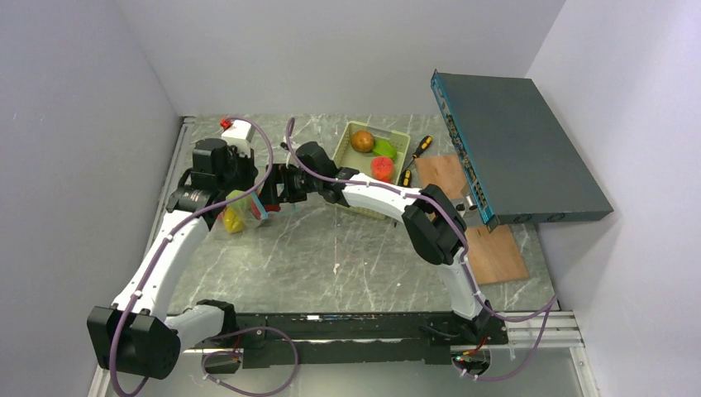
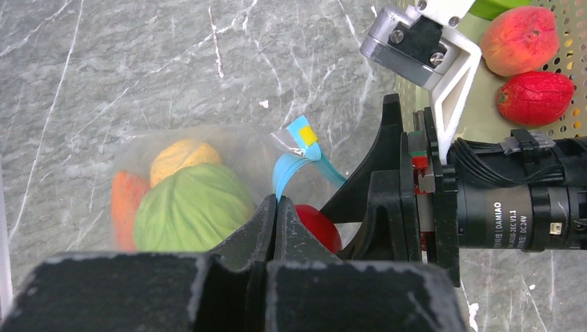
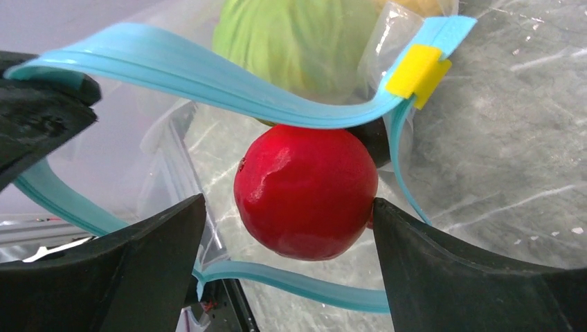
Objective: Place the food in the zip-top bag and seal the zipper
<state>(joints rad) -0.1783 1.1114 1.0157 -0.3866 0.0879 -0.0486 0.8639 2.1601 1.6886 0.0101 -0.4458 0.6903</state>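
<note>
**Red fruit at the bag mouth, zipper pinched by the left arm**

The clear, crinkly zip-top bag [image 1: 242, 212] lies by the left edge of the dark grey marbled bench [image 1: 331, 248], about midway between the near and far edges. Through its plastic show three pieces of the glossy toy food: a round green one [image 2: 194, 211], a yellow one [image 2: 183, 158] and an orange one [image 2: 123, 207]. The light blue zipper [image 3: 208, 83] loops open above and below a round red toy fruit [image 3: 301, 190] sitting in the mouth. A small yellow slider tab [image 3: 417, 70] sits on the strip.

The left end effector [image 2: 275, 204] is pressed together, pinching the zipper. The right end effector [image 3: 289, 202] is spread around the red fruit. One finger touches it and the other stands apart.

The black motor housing on the right wrist [image 2: 500, 214] reads "DAMIAO"; the smaller print beside it is too small to make out.

The left arm rises from the near left corner and bends down over the bag. The right arm climbs from the near right, elbow raised, with its forearm stretched leftward across the bench.

Toward the far edge stands a pale green perforated plastic basket [image 1: 351, 136] holding a brownish fruit [image 1: 361, 141], a green piece [image 1: 384, 149] and a red piece [image 1: 382, 168]. Just beside it lie two black-and-yellow screwdrivers [image 1: 422, 146]. A flat teal metal box [image 1: 521, 149] leans at the right edge.
</note>
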